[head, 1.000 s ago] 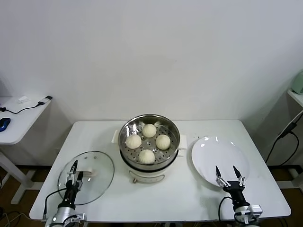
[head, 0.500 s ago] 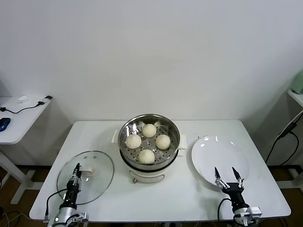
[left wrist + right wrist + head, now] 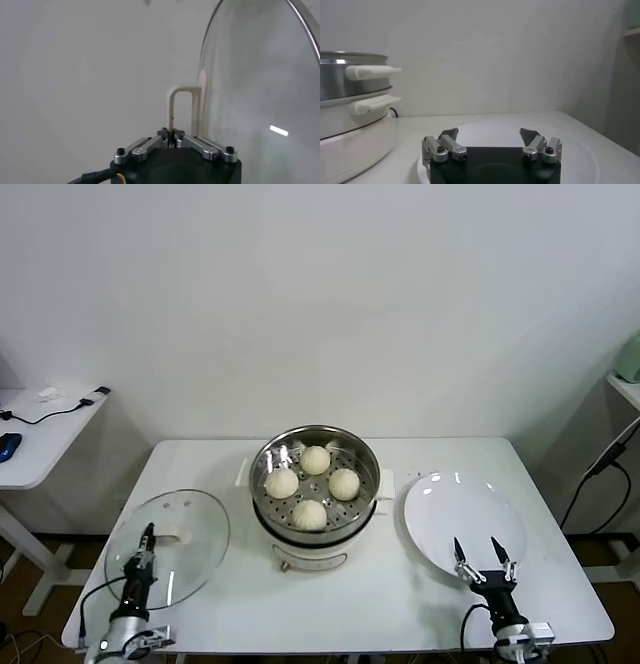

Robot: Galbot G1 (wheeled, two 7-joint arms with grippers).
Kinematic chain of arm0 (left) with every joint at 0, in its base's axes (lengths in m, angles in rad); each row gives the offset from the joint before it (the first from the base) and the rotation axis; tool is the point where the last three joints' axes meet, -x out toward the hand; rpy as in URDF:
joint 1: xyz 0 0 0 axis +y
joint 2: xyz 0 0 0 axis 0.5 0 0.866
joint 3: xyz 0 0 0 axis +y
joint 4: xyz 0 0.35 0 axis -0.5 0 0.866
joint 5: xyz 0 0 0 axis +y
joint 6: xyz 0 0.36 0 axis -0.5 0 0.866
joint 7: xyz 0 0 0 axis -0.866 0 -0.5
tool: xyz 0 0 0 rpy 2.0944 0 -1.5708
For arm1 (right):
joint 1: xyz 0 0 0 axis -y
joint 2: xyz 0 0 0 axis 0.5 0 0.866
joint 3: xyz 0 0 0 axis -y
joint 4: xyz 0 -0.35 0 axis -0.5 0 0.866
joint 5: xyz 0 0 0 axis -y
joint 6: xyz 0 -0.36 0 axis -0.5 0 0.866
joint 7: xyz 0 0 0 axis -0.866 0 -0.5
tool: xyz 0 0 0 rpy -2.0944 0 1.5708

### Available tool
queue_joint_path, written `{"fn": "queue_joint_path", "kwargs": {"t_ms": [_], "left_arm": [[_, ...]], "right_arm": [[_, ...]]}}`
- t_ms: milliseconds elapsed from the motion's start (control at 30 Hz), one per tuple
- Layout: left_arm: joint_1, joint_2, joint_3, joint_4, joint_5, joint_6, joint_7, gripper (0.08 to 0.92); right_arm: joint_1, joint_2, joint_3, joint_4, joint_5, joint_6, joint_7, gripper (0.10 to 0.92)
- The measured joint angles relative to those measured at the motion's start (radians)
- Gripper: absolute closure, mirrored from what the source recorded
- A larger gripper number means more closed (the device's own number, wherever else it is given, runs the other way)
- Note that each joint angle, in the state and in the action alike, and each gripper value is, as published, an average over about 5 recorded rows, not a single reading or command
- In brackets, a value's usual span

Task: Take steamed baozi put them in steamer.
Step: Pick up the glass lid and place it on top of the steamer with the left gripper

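Several cream-white steamed baozi (image 3: pixel 310 514) lie on the perforated tray inside the steel steamer (image 3: pixel 258 476) at the table's middle. At the front left, my left gripper (image 3: pixel 146 534) is shut on the thin white handle (image 3: pixel 172 107) of the round glass lid (image 3: pixel 185 534). The lid (image 3: pixel 260 100) stands tilted up off the table beside that gripper (image 3: pixel 171 133). My right gripper (image 3: pixel 480 556) hangs open and holds nothing, low over the near edge of the white plate (image 3: pixel 440 504). In the right wrist view, the steamer (image 3: pixel 345 95) stands well off to one side of that gripper (image 3: pixel 489 134).
The white plate (image 3: pixel 580 145) lies bare at the table's right. A side table (image 3: pixel 40 434) with a cable and small items stands off to the left. A shelf edge (image 3: pixel 625 384) and a hanging cable are at the far right.
My left gripper has closed on the lid's handle. The lid has tipped up from lying flat and shifted left. The right arm has barely moved.
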Motion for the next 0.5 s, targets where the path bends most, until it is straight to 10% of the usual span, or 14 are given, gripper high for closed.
{"fn": "queue_joint_path", "kwargs": {"t_ms": [500], "left_arm": [[0.048, 0.167, 0.001, -0.434, -0.214, 0.297, 0.356, 0.862]], "right_arm": [[0.014, 0.016, -0.008, 0.004, -0.059, -0.028, 0.027, 0.203]]}}
